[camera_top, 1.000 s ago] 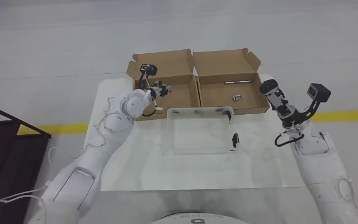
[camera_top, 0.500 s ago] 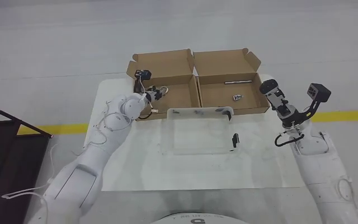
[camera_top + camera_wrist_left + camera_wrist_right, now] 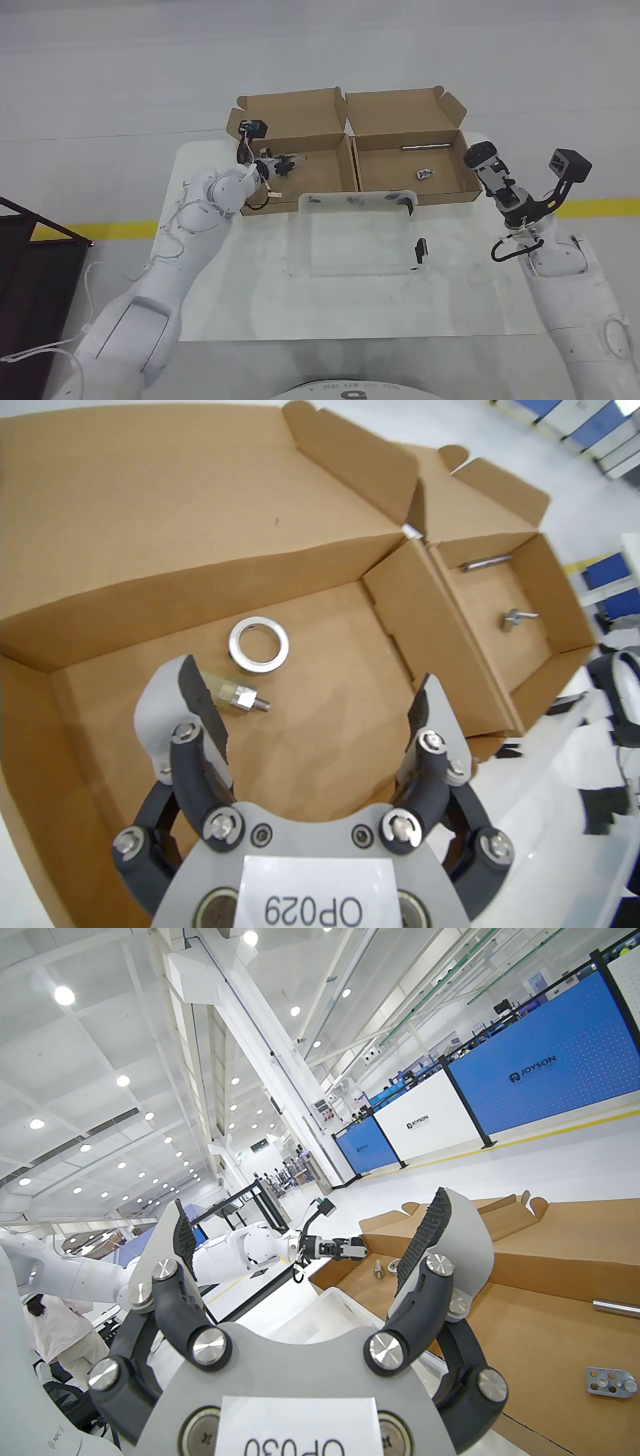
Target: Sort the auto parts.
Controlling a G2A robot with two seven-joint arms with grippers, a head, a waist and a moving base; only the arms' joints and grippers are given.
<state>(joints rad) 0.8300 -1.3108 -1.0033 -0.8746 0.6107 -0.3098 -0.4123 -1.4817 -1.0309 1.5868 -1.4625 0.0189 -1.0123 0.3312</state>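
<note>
Left gripper (image 3: 306, 680) hangs over the left cardboard box (image 3: 200, 575), jaws spread wide, nothing between them. On the box floor just past its fingertips lies a metal ring (image 3: 257, 666). Closer in, right by one fingertip, lies a small threaded fitting (image 3: 239, 696) with a pale cap. That finger covers the cap end in the wrist view, and I can't tell whether it touches. So two parts sit in this box and the hand above them is empty.

Out to the side of that gripper, past the shared wall, is the right cardboard box (image 3: 485, 600). It holds a steel rod (image 3: 487, 563) against the far wall and a small flat bracket (image 3: 517, 618) nearer the middle. That's two in there as well.

Right gripper (image 3: 310, 1203) is held up off the table beside the right box. Its fingers are wide apart too, and it is carrying nothing. The rod and bracket lie below and ahead of it, well clear of the pads.

On the table on the near side of both boxes, closer to the robot than either hand, is the clear plastic tray (image 3: 296, 240). It has black tape (image 3: 421, 250) at the end nearest the right arm. A few small dark bits of tape lie along the edge next to the boxes.

My read is that the job is all but done. Four parts are boxed, two a side, and the tray is empty. With both hands empty, drawing the left arm back out of the box looks like the next order of business.
</note>
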